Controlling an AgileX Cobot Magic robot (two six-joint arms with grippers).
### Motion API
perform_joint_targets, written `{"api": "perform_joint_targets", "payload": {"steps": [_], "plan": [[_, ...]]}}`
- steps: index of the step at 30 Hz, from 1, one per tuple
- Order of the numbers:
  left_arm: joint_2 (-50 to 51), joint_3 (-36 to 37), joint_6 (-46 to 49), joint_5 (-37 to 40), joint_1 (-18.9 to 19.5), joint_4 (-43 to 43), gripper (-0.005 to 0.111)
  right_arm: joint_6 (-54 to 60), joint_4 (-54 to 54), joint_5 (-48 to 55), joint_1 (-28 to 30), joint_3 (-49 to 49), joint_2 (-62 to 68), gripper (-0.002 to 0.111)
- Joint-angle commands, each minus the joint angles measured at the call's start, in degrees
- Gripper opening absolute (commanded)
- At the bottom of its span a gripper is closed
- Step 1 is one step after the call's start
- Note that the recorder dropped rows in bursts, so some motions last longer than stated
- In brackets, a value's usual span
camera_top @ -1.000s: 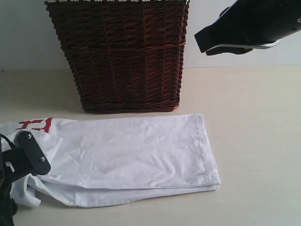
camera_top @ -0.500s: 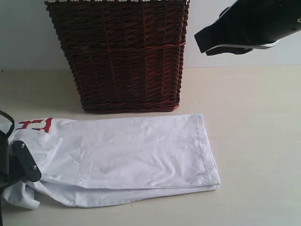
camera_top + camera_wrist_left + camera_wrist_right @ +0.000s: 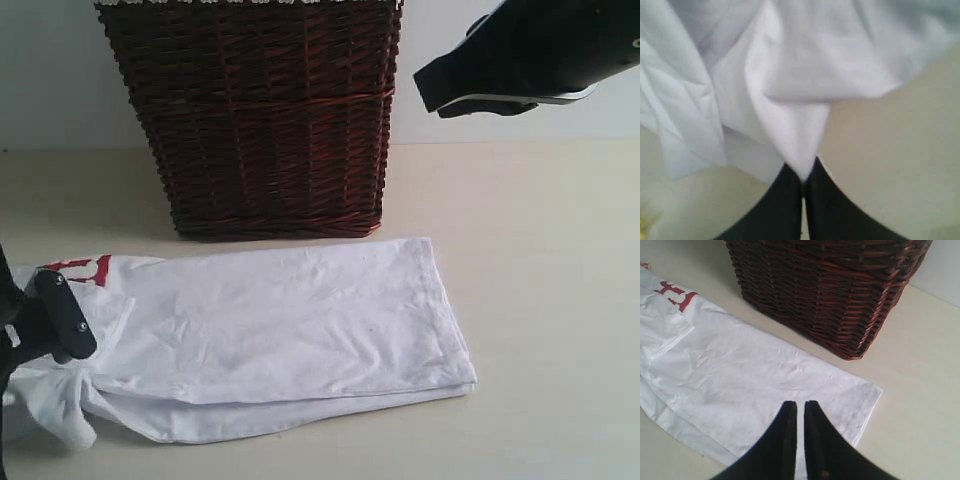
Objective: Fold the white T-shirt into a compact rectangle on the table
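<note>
Clamped the fingers (image 3: pixel 785 200) of the left gripper (image 3: pixel 804 174) together within the last second, from well apart to pinched on a peak of the white T-shirt (image 3: pixel 290 330). Met at the tips in the left wrist view, with nothing but cloth between. Pulled that end of the garment into a loose bunch at 8 o'clock in the exterior view, and nudged the rest of it a little, hem end at 4 o'clock included.

Found the shirt already folded lengthwise into a long layered band, flat on the table (image 3: pixel 540 300), running from 8 o'clock to 4 o'clock in front of the wicker basket (image 3: pixel 265 120) at 12 o'clock. Showed stacked edges along the near side and a scrap of red lettering (image 3: pixel 85 268) at 9 o'clock. Judged roughly half done: still too long for a compact rectangle, so probably one or more cross folds left, end over end, plus smoothing of the gathered end.

Set the left arm low at the 8 o'clock edge, mostly out of frame, fingers down a little above the table. Held the right gripper (image 3: pixel 800 407) high at 1 o'clock, well apart from the cloth, fingers closed together on nothing, pointed down toward the hem end.
</note>
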State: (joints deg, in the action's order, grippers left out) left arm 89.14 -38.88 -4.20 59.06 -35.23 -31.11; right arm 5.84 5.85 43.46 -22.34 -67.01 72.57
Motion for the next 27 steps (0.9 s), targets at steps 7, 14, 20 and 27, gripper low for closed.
{"api": "perform_joint_targets", "payload": {"steps": [7, 14, 20, 27], "plan": [[-7.1, -2.8, 7.5, -5.9, 3.9, -8.3, 0.001, 0.5, 0.2, -0.3, 0.3, -0.4, -0.4, 0.008], [-7.9, -2.9, -7.0, -14.6, 6.0, -23.3, 0.034, 0.5, 0.2, -0.8, 0.3, -0.4, -0.4, 0.008], [-7.8, -3.4, -10.1, -18.8, 6.0, -23.7, 0.041, 0.5, 0.2, -0.9, 0.3, -0.4, -0.4, 0.008], [-11.0, -5.0, 0.9, -11.7, -0.7, 6.7, 0.041, 0.5, 0.3, -0.4, 0.3, -0.4, -0.4, 0.008]]}}
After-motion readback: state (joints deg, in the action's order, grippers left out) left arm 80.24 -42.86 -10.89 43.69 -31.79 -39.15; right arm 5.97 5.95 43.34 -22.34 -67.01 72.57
